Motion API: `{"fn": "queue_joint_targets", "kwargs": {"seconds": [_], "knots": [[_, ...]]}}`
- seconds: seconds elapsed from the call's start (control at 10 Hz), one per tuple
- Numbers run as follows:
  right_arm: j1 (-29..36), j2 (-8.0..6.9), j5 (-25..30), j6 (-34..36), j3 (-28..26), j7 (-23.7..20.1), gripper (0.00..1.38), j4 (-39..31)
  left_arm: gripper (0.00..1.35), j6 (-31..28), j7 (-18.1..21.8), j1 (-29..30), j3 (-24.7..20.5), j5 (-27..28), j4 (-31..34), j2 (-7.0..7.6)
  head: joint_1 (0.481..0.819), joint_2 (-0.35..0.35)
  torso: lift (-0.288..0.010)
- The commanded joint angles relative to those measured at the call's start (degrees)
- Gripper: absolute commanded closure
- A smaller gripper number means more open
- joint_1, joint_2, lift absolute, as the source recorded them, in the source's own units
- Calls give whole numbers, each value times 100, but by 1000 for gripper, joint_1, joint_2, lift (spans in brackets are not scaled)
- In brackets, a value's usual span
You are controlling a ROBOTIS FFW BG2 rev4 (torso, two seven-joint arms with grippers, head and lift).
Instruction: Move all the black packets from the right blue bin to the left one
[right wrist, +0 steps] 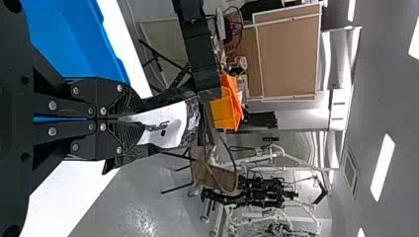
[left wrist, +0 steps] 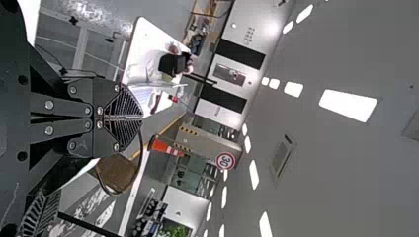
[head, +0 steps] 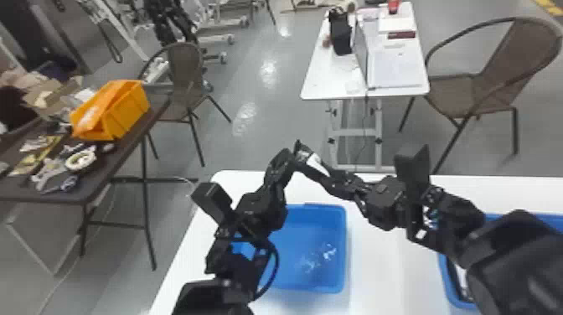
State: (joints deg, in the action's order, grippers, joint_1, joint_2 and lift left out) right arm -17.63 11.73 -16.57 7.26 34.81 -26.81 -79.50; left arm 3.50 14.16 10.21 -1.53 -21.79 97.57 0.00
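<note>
Right arm (head: pixel 515 264) nearest the camera, lower right of the head view, reaching across the table (head: pixel 389 280). Right hand (right wrist: pixel 132 119) pinched shut on one end of a black packet (right wrist: pixel 165 126) with a white label; in the head view the packet sits at centre, above the upper edge of the left bin (head: pixel 310 247). Left hand (left wrist: pixel 141 118) closed, nothing in it; its tip is by the packet's free end, can't tell if touching. Right bin (head: pixel 450 285) at lower right, mostly behind the arm, a bit of dark-and-white content at its edge, likely more packets, count unclear.

Packet reads light, soft, creased glossy film: could slip or fold, not very fragile. Best hold is flat across the body or a good bite of one end. If a handover is meant, left hand needs to open first
</note>
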Motion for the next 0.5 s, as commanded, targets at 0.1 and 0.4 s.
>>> {"fn": "queue_joint_targets", "kwargs": {"seconds": [0.1,0.4], "knots": [[67,-12,40,-15,-98,0,1128,-40,134,107,-141,139,-58,-290,-89,-15,695,280,0],[58,-12,66,-15,-106,9,1128,-57,231,-200,-141,-1,346,-1284,-230,-15,695,270,0]]}}
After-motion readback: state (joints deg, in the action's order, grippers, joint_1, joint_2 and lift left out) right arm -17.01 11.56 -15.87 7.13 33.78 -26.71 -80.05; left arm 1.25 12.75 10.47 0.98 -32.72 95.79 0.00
